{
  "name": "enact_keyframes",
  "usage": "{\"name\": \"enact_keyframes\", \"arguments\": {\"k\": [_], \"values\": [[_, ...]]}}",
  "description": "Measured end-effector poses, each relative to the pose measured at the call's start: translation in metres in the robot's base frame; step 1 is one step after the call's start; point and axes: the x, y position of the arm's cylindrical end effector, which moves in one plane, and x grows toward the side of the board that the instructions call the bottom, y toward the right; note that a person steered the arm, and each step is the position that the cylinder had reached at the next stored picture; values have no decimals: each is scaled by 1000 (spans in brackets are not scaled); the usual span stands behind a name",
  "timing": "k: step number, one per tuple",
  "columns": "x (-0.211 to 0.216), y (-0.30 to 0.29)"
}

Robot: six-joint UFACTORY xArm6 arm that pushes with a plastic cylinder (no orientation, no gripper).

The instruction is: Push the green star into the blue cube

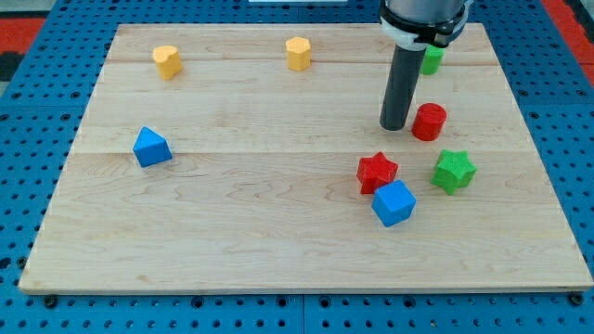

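The green star [454, 171] lies on the wooden board at the view's right. The blue cube [393, 203] sits below and to the left of it, a short gap apart. A red star [377, 172] touches the blue cube's upper left corner. My tip [395, 126] rests on the board above these blocks, just left of a red cylinder [430, 122]. The tip is above and left of the green star and touches no block that I can tell.
A green block [432, 59] shows partly behind the rod at the view's top right. A yellow block [298, 53] and another yellow block [167, 61] sit near the top edge. A blue block [151, 147] lies at the left. The board [278, 250] ends near the green star's right.
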Motion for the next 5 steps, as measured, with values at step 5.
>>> {"name": "enact_keyframes", "arguments": {"k": [5], "values": [[-28, 56]]}}
